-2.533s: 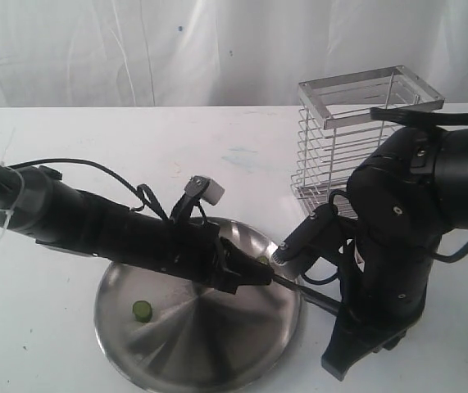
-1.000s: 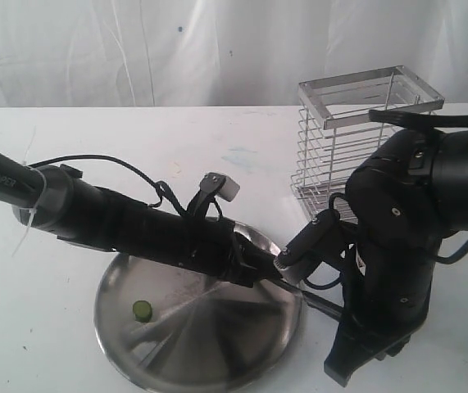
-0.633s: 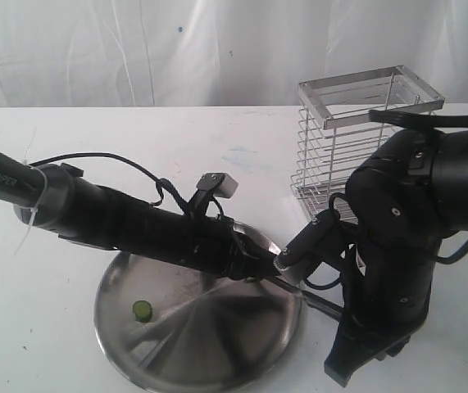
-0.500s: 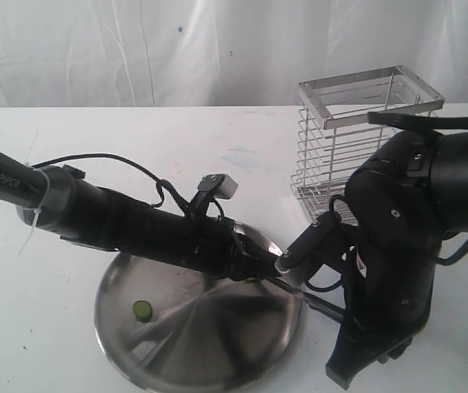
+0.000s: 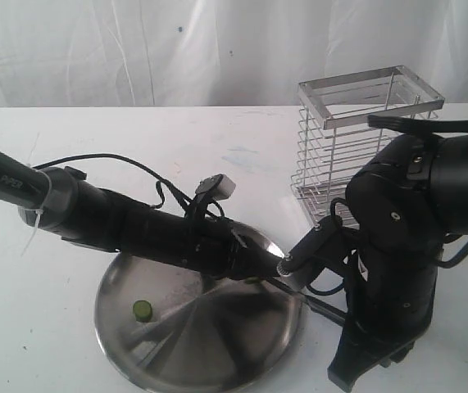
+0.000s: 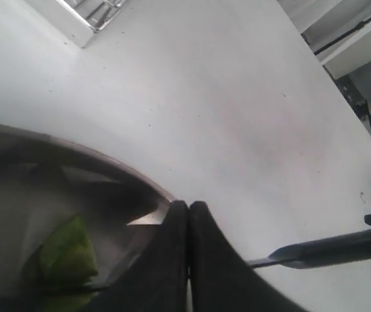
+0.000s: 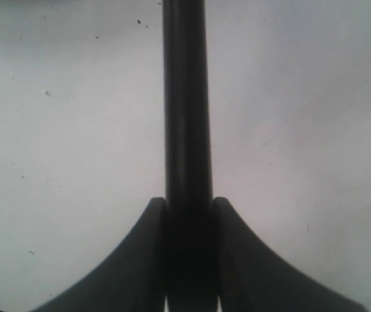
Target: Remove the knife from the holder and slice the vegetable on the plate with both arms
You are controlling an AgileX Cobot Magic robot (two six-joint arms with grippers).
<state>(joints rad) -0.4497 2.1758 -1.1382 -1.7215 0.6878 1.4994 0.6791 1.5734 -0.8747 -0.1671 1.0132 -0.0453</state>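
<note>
The steel plate lies at the front centre, with one round green slice at its left. My left gripper is shut with nothing between its fingers and hovers just above the plate's far right rim. A green vegetable piece lies on the plate just beside it. My right gripper is shut on the black handle of the knife. The knife lies low, pointing over the plate's right edge, and its blade runs on past the left fingers. The wire holder stands behind, with no knife in it.
The bulky right arm fills the space between the plate and the holder. The left arm lies across the plate's far half with its cable looped above. A white cloth backdrop hangs behind the white table.
The left gripper has hardly moved. The right arm has shifted slightly right and down with the knife. The slice has not moved.
</note>
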